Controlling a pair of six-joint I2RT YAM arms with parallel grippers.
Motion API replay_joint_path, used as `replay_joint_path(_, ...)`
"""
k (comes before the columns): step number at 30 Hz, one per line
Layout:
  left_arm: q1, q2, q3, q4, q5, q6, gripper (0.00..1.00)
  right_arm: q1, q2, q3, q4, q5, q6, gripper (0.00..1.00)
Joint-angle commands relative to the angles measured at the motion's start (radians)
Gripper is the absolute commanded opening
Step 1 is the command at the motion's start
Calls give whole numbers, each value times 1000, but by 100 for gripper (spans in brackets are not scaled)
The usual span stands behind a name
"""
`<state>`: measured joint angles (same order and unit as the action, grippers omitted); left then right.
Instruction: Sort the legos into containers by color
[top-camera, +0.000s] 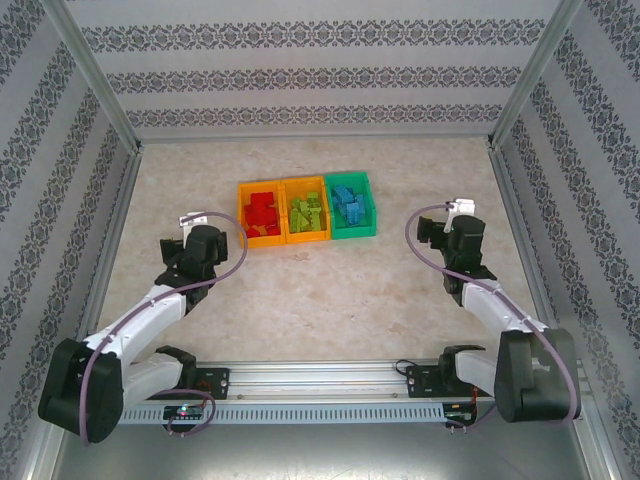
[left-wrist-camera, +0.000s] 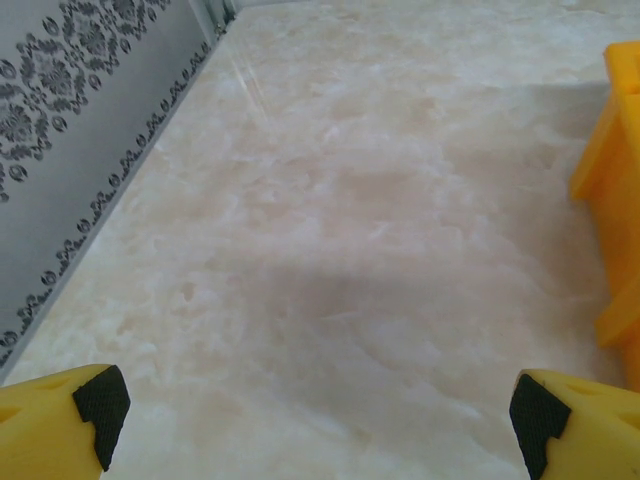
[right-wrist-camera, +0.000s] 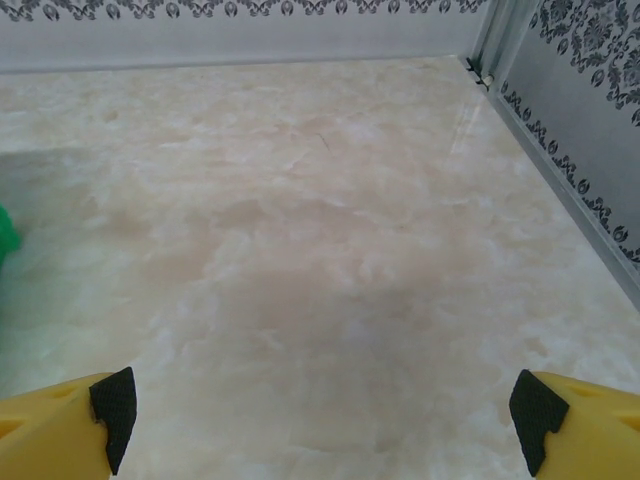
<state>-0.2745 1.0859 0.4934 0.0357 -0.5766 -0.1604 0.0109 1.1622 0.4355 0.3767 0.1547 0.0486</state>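
Observation:
Three containers stand in a row at the table's middle back. The left orange bin (top-camera: 241, 212) holds the red legos (top-camera: 262, 212). In the middle orange bin (top-camera: 310, 237) lie the lime green legos (top-camera: 306, 210), and the green bin (top-camera: 355, 232) holds the blue legos (top-camera: 348, 203). My left gripper (top-camera: 208, 235) (left-wrist-camera: 320, 410) hovers open over bare table just left of the row, with the orange bin's wall (left-wrist-camera: 612, 180) at its right. Right of the row my right gripper (top-camera: 440, 232) (right-wrist-camera: 325, 410) is open too, nothing between its fingers, and a sliver of the green bin (right-wrist-camera: 6, 235) shows at its left.
Patterned walls with metal frame posts (top-camera: 105, 95) close in the marble-look table (top-camera: 320, 300) on three sides. A metal rail (top-camera: 320, 380) with both arm bases runs along the near edge. Bare surface lies between the bins and the rail.

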Motion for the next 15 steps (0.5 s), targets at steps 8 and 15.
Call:
replay_joint_path(8, 57, 70, -154, 400, 131, 110, 100, -28, 125, -60, 283, -50, 1, 98)
replay_joint_path(15, 76, 215, -132, 594, 190, 162, 99, 17, 341, -43, 495, -56, -14, 98)
